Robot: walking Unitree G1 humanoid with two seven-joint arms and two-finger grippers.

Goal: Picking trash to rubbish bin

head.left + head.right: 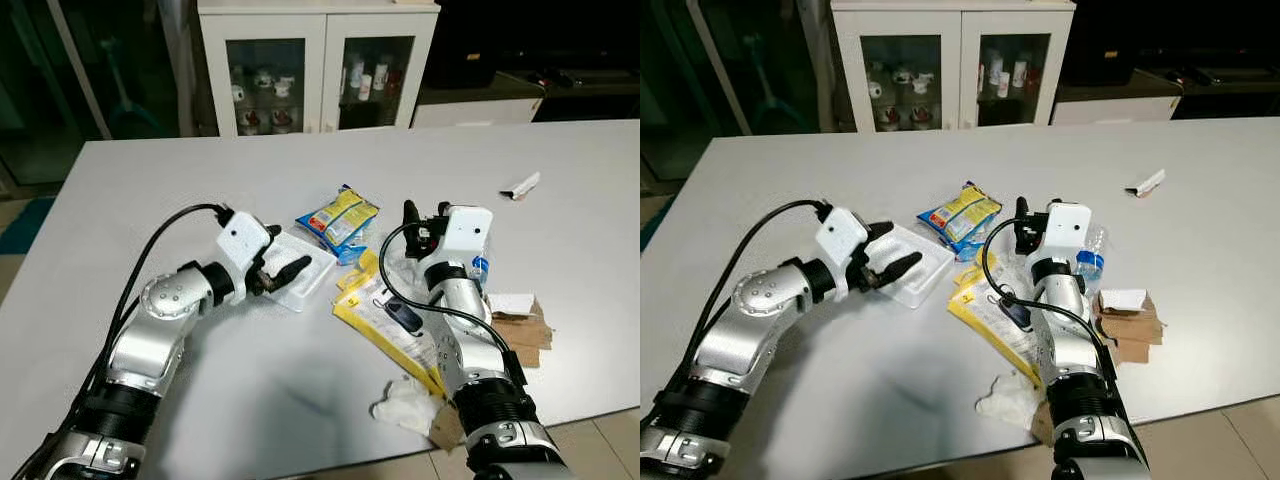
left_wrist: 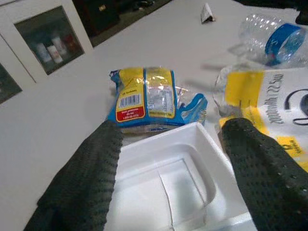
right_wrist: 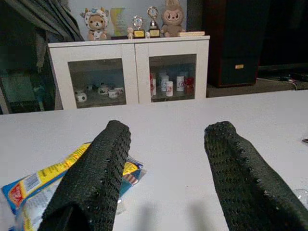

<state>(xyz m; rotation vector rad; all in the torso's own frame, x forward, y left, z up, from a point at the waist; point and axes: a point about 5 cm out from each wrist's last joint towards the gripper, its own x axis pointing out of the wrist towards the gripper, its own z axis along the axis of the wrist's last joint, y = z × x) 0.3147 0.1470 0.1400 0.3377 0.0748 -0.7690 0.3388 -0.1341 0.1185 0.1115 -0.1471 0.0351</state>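
Observation:
A white foam tray [image 1: 305, 272] lies on the grey table [image 1: 200, 180]. My left gripper [image 1: 280, 265] hovers low over its near end, open, with one finger [image 2: 91, 173] on each side of the tray's hollow [image 2: 178, 183]. Just beyond the tray is a blue and yellow snack packet [image 1: 338, 218]. A yellow and white bag [image 1: 385, 322] lies to the tray's right, beside my right forearm. My right gripper [image 1: 425, 216] is raised above the table behind the bag, open and holding nothing, its fingers [image 3: 96, 178] pointing toward the cabinet.
A clear plastic bottle with a blue label [image 2: 274, 38] lies by my right wrist. Torn cardboard [image 1: 520, 325] and a crumpled tissue [image 1: 405, 405] sit near the table's front right edge. A small wrapper [image 1: 520, 187] lies far right. A white glass-door cabinet [image 1: 315, 65] stands behind the table.

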